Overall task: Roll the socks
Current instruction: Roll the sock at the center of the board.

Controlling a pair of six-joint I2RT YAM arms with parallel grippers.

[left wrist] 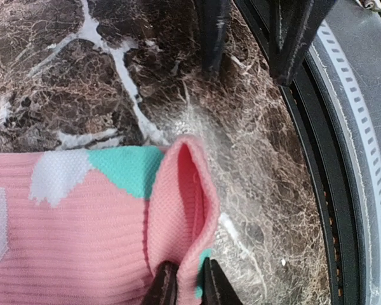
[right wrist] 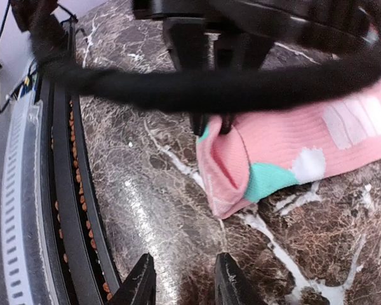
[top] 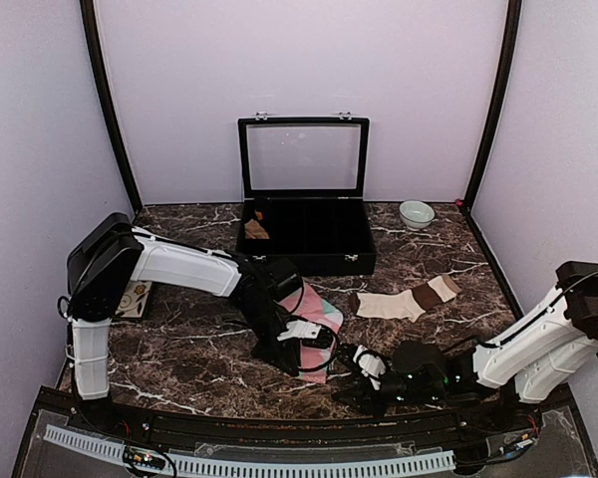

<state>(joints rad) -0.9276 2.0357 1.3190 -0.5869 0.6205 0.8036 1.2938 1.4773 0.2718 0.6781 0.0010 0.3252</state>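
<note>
The left jaws were nearly closed, pinching the upturned end of the pink sock [left wrist: 82, 241]; the right jaws stood partly apart, gripping nothing, over the marble surface [right wrist: 178, 210] close to that end. The pink sock lay near the surface's 6 o'clock edge; the cream-beige sock [top: 404, 302] lay flat at its 3 o'clock, apart from it.
</note>
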